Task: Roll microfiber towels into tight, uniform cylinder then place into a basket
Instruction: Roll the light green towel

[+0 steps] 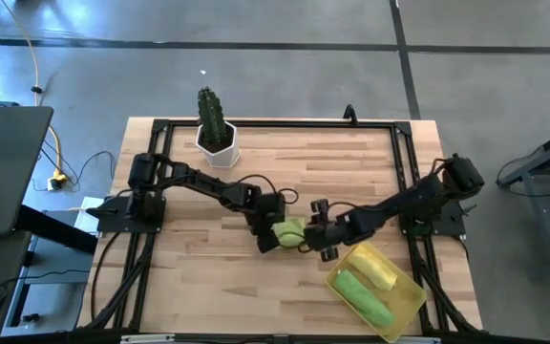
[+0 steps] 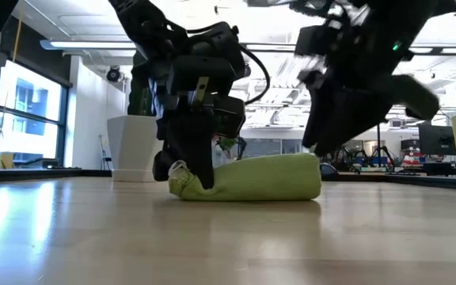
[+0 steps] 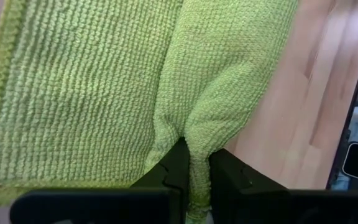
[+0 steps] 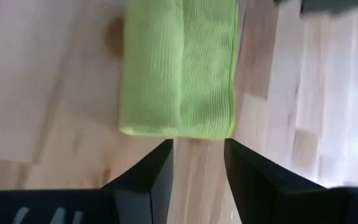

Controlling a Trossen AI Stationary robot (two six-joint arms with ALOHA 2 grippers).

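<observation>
My left gripper [image 3: 188, 171] pinches the green towel [image 2: 252, 178] beside the basket [image 1: 411, 298]; my right gripper [image 4: 197, 165] stands released. If I pull, the roll may loosen.

a rolled towel [image 1: 288, 231] lies mid-table between the left gripper [image 1: 267, 236] and the right gripper [image 1: 319, 239]. right of them, near the front edge, a basket [image 1: 411, 304] holds two rolled towels [image 1: 369, 282] side by side. a potted cactus [image 1: 215, 129] stands at the back left.

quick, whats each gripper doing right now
left gripper: shut, pinching a fold of the lime green towel at one end.
right gripper: open, holding nothing, just short of the towel's other end.
</observation>
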